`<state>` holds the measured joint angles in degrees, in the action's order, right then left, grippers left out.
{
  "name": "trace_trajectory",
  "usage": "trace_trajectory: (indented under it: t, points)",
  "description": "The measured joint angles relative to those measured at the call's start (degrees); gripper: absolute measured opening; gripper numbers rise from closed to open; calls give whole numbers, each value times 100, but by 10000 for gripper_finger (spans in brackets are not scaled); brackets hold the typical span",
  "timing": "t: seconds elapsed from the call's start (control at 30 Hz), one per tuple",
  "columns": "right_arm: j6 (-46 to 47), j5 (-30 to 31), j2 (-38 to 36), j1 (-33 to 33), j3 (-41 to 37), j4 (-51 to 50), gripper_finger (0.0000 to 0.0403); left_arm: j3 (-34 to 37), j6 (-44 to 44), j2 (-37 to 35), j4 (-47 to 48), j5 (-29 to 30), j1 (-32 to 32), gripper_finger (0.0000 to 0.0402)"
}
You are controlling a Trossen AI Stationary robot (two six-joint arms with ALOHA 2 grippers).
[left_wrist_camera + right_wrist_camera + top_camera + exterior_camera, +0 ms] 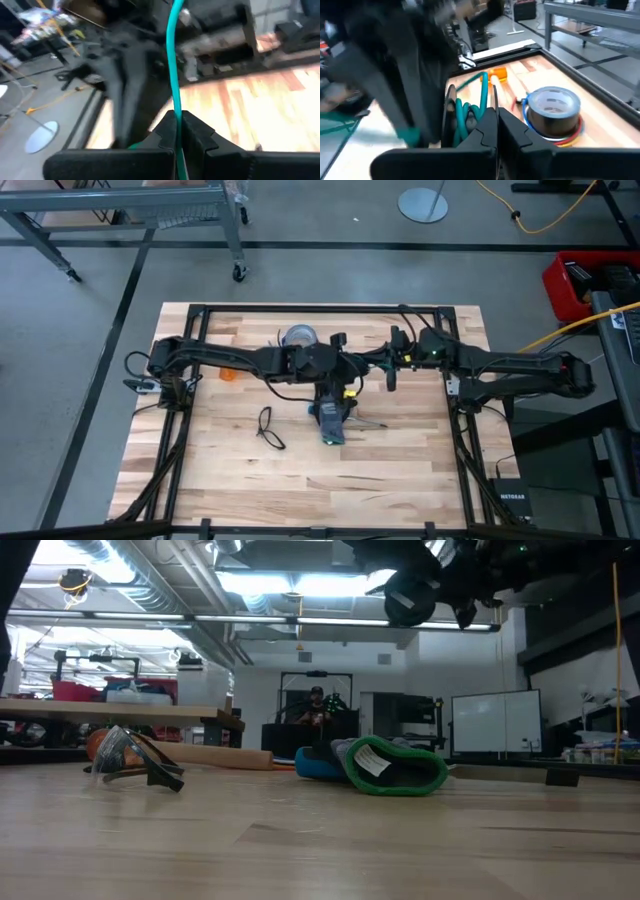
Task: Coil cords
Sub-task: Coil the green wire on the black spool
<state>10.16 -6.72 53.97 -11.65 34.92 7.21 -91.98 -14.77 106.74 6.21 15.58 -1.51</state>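
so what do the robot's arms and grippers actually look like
Both arms are dark, near-black jointed links with thin black cables looping along them. The left arm and right arm each end in a gripper with two chunky matte-black angular fingers, as on the left gripper and right gripper. A small green light shows near the right arm's wrist, and a small yellow marking near the left gripper.

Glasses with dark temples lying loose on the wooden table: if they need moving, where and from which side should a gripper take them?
Probably from straight above, pinching one dark temple of the glasses: they rest on the wooden table, apart from the black-and-blue glove.
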Motion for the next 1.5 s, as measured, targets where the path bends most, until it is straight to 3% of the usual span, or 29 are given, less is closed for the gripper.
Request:
trace_trajectory:
  t: [0.73,1.1,1.5]
  points:
    - [-11,619,-1102,6,0,124,1,-4,81,-293,726,174,-75,3]
    - [-20,625,-931,6,0,1181,1,-4,160,-292,551,164,-80,3]
    - [-156,634,-96,2,0,1979,1,-2,403,-184,-20,113,-88,2]
